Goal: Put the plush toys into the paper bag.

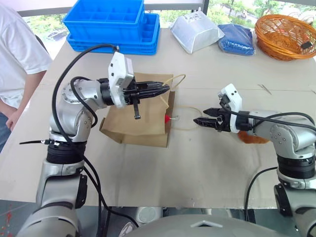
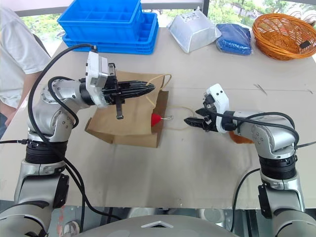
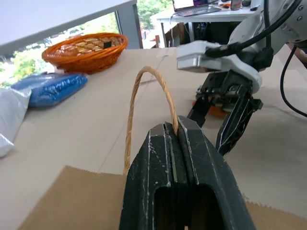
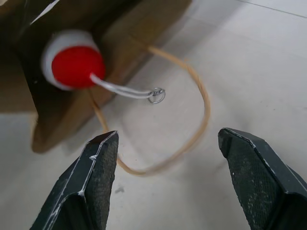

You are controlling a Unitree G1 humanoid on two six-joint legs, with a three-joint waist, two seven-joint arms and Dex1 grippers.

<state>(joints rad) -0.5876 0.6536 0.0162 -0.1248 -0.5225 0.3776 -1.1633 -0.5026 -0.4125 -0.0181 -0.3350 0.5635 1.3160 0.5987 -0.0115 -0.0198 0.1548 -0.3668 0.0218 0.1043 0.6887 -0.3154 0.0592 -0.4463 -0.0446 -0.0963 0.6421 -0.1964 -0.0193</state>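
Right wrist view: rocket toy (image 4: 72, 64) at paper bag (image 4: 53, 117) mouth.

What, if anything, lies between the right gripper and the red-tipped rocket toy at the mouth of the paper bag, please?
Only the lower twine handle lies on the table between the right gripper and the rocket toy. Its tip pokes out of the paper bag.

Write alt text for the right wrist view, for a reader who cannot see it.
The right gripper hangs open over a beige twine handle loop lying on the pale table. Beyond it, the white plush rocket's red tip pokes from the mouth of the brown kraft paper bag, trailing a white cord with a small metal ring.
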